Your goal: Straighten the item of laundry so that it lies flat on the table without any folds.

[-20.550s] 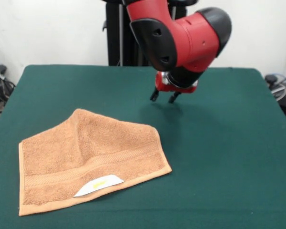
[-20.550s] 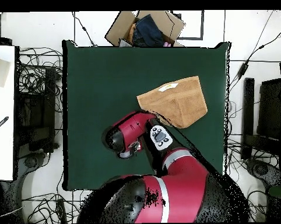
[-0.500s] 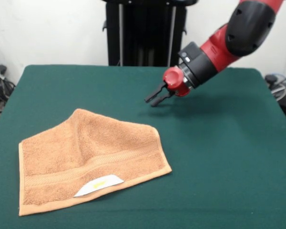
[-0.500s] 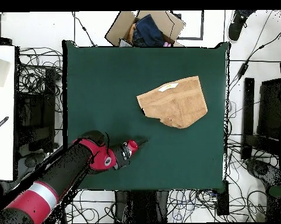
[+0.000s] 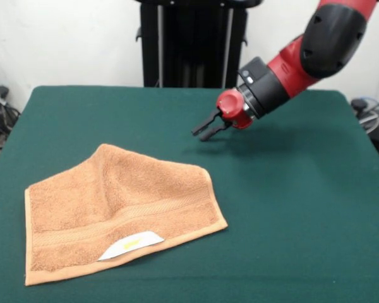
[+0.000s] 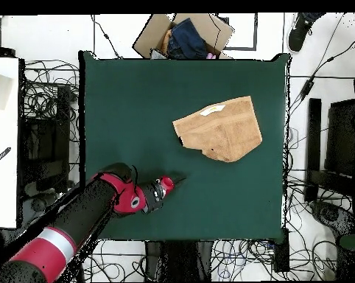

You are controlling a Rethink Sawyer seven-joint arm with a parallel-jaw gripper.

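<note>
The orange-tan towel (image 5: pixel 117 211) lies on the green table (image 5: pixel 290 208) at the front left, with one far corner folded over so its outline is uneven. A woven band and a white label with a yellow mark (image 5: pixel 132 245) show near its front edge. It also shows in the overhead view (image 6: pixel 219 127). My gripper (image 5: pixel 201 132) hangs above the table to the right of and beyond the towel, apart from it, with its fingers fully open and empty. In the overhead view the gripper (image 6: pixel 177 179) is below and left of the towel.
A black pedestal (image 5: pixel 192 41) stands behind the table's far edge. An open cardboard box (image 6: pixel 184 35) with dark cloth sits off the table's top edge in the overhead view. Cables and equipment surround the table.
The arm has shifted very slightly; the towel has not moved.
</note>
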